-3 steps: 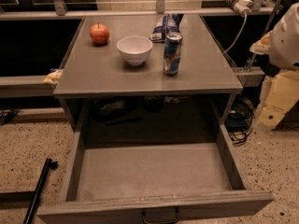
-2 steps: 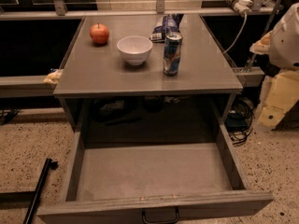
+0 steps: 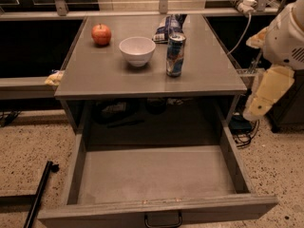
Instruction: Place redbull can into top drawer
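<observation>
The redbull can (image 3: pixel 175 54) stands upright on the grey tabletop (image 3: pixel 118 77), right of centre, next to a white bowl (image 3: pixel 137 50). The top drawer (image 3: pixel 156 175) is pulled fully open below the tabletop, its flat grey bottom bare and its small dark handle (image 3: pixel 163 220) at the front edge. My gripper (image 3: pixel 254 110) hangs on the white and cream arm at the right edge of the view, beside the table's right side, higher than the tabletop and well away from the can. It holds nothing that I can see.
A red apple (image 3: pixel 101 34) sits at the back left of the tabletop. A blue-and-white snack bag (image 3: pixel 167 27) lies behind the can. Cables (image 3: pixel 244 132) lie on the floor to the right of the drawer. A black bar (image 3: pixel 38 194) lies on the floor at the left.
</observation>
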Robot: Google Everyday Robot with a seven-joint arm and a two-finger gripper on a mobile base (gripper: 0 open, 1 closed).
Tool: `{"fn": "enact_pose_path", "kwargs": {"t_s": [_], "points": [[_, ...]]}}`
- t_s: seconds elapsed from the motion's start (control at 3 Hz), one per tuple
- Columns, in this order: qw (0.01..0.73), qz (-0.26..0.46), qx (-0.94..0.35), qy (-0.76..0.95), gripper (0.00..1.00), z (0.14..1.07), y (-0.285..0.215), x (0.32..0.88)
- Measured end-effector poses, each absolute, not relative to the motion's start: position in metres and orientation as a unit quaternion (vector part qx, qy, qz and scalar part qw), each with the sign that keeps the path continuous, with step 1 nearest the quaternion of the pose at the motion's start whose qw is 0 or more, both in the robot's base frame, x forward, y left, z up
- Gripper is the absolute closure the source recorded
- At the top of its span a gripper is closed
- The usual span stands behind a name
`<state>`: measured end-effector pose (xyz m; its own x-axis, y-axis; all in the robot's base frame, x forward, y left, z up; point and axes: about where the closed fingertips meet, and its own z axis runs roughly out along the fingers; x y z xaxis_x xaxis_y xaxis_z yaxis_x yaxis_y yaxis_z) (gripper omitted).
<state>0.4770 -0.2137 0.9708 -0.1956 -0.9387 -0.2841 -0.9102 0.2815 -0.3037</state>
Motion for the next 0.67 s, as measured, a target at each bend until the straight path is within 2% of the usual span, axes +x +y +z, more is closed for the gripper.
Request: {"fn": "enact_pose_path", "kwargs": {"t_s": [0.67], "points": [[0.273,0.005,-0.586,0.763,0.0,0.952,-0.207,0.564]]}}
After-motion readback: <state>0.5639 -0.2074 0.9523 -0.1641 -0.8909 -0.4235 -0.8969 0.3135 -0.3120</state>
